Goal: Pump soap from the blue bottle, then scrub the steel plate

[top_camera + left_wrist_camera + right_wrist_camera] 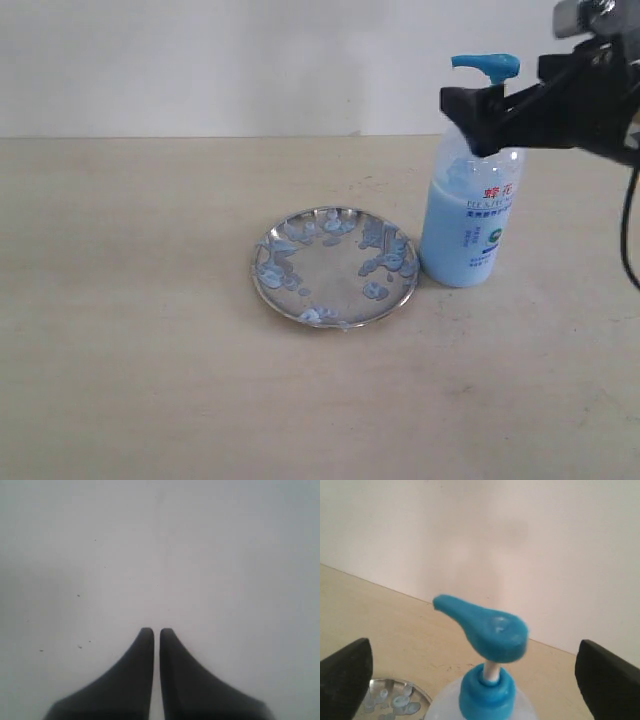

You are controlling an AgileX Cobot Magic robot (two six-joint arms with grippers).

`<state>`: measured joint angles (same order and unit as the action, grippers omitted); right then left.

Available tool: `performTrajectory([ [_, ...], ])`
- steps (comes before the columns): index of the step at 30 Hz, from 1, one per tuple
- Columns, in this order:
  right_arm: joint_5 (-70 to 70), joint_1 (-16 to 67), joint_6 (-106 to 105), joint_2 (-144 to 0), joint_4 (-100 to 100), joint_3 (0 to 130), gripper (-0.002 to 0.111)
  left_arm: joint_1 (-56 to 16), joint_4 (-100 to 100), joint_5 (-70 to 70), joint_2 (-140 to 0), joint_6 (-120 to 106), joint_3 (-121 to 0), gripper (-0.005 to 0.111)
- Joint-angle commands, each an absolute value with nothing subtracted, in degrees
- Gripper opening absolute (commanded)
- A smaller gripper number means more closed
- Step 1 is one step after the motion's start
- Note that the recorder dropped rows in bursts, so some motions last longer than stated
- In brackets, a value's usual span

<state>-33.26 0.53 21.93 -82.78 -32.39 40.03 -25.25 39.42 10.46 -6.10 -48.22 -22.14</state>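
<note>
In the exterior view the steel plate [335,278] lies just beside the blue bottle [470,220], already speckled with soap [375,265]; the right gripper [468,112] stands wide apart around the pump head [485,627] — holding nothing; the left gripper [156,635] is almost closed, empty. Pumping looks finished, I judge; scrubbing needs a tool — none is visible.

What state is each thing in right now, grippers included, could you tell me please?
blue bottle: upright, largely full.
pump head: up, stem showing.
steel plate: flat on table, soap blobs on it.
left gripper: shut, empty.
right gripper: open, jaws astride the bottle's neck.
</note>
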Motion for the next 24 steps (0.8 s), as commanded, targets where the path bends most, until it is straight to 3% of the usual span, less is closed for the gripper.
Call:
performTrajectory([
  [1,-9.9,0.5,32.4,-67.0,-34.8,40.0,0.094,-25.2,49.6,2.0,0.0,-52.2,-20.0,0.004],
  [3,-0.8,0.5,32.6,-59.9,-34.8,40.0,0.069,-25.2,48.0,1.2,0.0,-55.1,-18.6,0.004],
  [6,11.8,0.6,32.0,-47.2,-34.8,40.0,0.002,-25.2,47.3,2.0,0.0,-60.6,-15.9,0.004],
  [11,26.0,0.6,27.0,-27.4,-31.2,40.0,0.001,-25.2,51.9,3.6,0.0,-60.8,-10.9,0.004],
  [16,39.2,0.6,11.2,-8.3,-12.6,39.7,0.001,-25.2,59.6,5.9,0.0,-60.8,-9.6,0.004],
  [19,35.1,0.6,3.2,0.0,2.2,35.1,0.001,-25.2,61.3,8.6,0.0,-60.8,-9.6,0.004],
  [24,11.9,0.5,-2.4,-3.4,16.8,17.8,0.001,-25.2,62.7,8.0,0.0,-60.8,-9.5,0.004],
])
